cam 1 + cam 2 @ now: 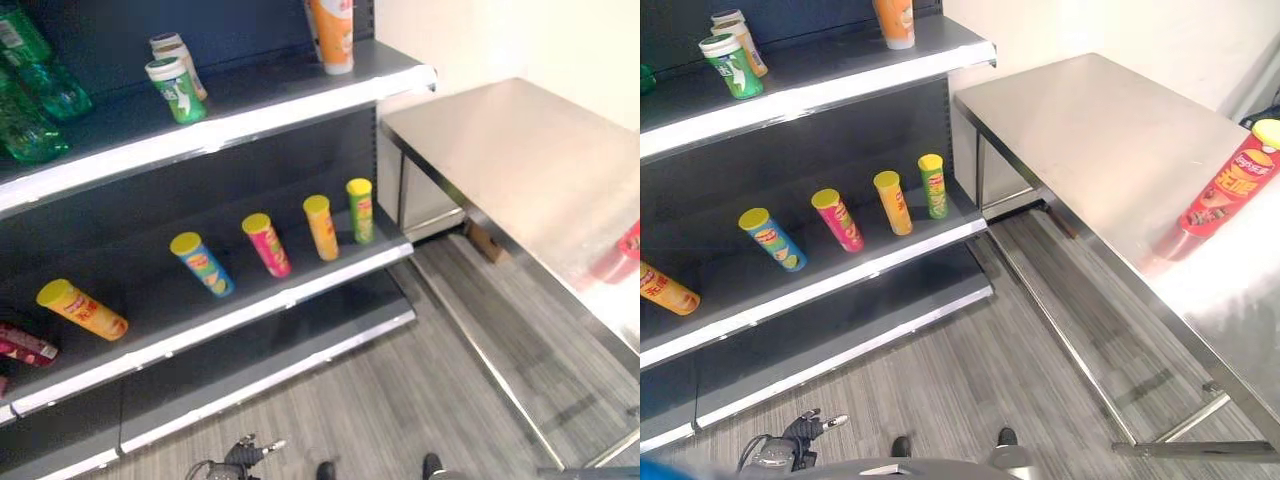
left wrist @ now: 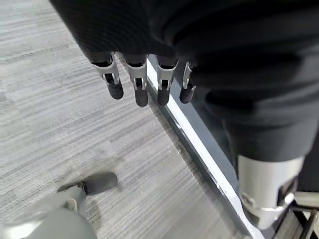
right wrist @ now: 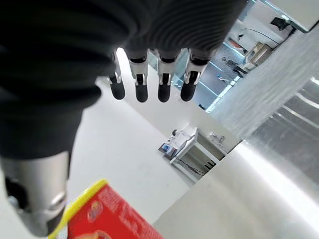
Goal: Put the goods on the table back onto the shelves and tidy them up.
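One red chip can [image 1: 1225,190] stands upright at the right edge of the frame, on the steel table [image 1: 1090,130] — the only item there. It's likely a light cardboard tube, stiff but dentable and a bit slick, so I'd wrap it around the middle, not by the yellow lid. The right hand [image 3: 149,84] hangs just beside it, fingers straight and relaxed, holding nothing. The left hand [image 2: 144,84] dangles loose over the floor. Other cans sit on the shelf [image 1: 250,290], centre-left.
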